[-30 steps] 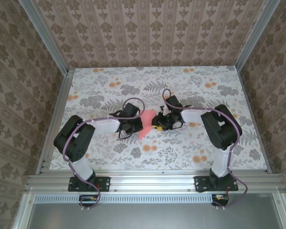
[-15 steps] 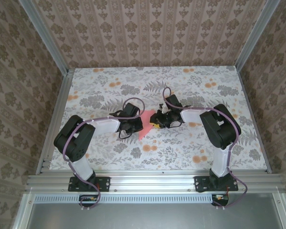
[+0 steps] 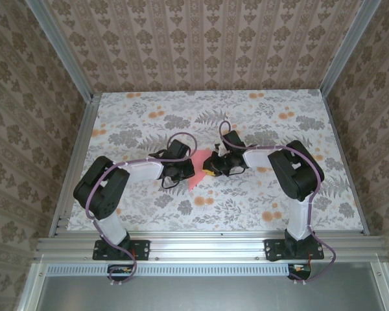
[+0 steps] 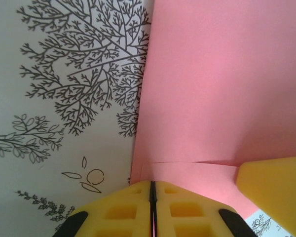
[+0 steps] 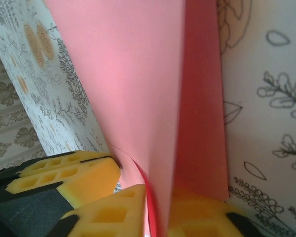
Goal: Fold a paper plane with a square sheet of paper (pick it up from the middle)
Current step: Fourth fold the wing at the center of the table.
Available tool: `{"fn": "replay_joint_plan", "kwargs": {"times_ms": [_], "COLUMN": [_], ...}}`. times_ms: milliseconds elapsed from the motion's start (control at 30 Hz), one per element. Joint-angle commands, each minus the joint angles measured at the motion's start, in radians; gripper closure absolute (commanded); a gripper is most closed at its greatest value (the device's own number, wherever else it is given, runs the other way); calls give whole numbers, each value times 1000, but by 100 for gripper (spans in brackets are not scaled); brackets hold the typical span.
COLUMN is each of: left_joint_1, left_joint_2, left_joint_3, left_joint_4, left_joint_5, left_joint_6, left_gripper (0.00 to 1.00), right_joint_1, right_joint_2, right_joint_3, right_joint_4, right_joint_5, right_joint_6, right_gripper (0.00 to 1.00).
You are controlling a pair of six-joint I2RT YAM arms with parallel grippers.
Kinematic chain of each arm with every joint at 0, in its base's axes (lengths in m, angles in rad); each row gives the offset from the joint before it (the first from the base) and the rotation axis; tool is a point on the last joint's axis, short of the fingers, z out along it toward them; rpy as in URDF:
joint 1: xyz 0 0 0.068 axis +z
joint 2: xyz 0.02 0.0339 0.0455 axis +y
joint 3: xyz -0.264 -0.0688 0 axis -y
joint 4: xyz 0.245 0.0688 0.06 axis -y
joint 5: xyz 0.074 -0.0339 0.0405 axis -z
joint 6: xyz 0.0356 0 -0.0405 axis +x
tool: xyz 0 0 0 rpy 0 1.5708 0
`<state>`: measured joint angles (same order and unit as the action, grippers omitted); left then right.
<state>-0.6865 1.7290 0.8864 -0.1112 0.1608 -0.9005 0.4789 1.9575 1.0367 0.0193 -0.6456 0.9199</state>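
Observation:
The square sheet of paper point(image 3: 198, 176) is pink-red and lies folded on the flower-print table between my two grippers. In the left wrist view the paper point(image 4: 217, 84) shows a flap edge running across just in front of my left gripper point(image 4: 152, 185). Its yellow fingers are pressed together with a thin pink line in the seam. My right gripper point(image 5: 160, 197) is shut on a raised fold of the paper point(image 5: 138, 74), which stands up between its yellow fingers. The left gripper point(image 3: 188, 170) and right gripper point(image 3: 211, 171) nearly meet at the table's middle.
The table point(image 3: 259, 123) has a grey leaf and orange flower print, with patterned walls and aluminium posts on three sides. The right gripper's yellow finger point(image 4: 278, 192) sits close beside the left one. The left gripper's fingers point(image 5: 64, 173) touch the paper's edge in the right wrist view.
My right gripper has closed on the paper's fold and shifted slightly left. The left arm has stayed in place.

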Motion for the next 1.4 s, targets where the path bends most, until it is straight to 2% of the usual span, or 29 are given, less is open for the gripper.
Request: {"fn": "replay_joint_plan", "kwargs": {"times_ms": [0, 133, 300, 567, 833, 1033, 1367], "left_joint_1": [-1, -6, -38, -149, -252, -290, -340], "left_joint_2": [2, -51, -119, -146, -49, 47, 77], "left_joint_3": [32, 22, -21, -89, -88, -38, 1], "left_joint_4": [14, 43, 105, 284, 463, 437, 366], "left_joint_5": [14, 17, 1, -25, -32, -56, -171], "left_joint_6": [28, 60, 134, 300, 432, 461, 513], "left_gripper": [86, 77, 65, 49, 49, 54, 57], "right_joint_1": [6, -2, -33, -78, -82, -91, -120], "right_joint_2": [15, -34, -123, -276, -308, -302, -285], "right_joint_3": [4, -5, -39, -98, -77, -69, -69], "right_joint_4": [-47, -98, -210, -372, -466, -464, -440], "right_joint_5": [-12, 57, 162, 294, 366, 355, 322], "right_joint_6": [4, -6, -4, 55, 104, 156, 203], "right_gripper": [93, 98, 100, 100, 100, 100, 100]}}
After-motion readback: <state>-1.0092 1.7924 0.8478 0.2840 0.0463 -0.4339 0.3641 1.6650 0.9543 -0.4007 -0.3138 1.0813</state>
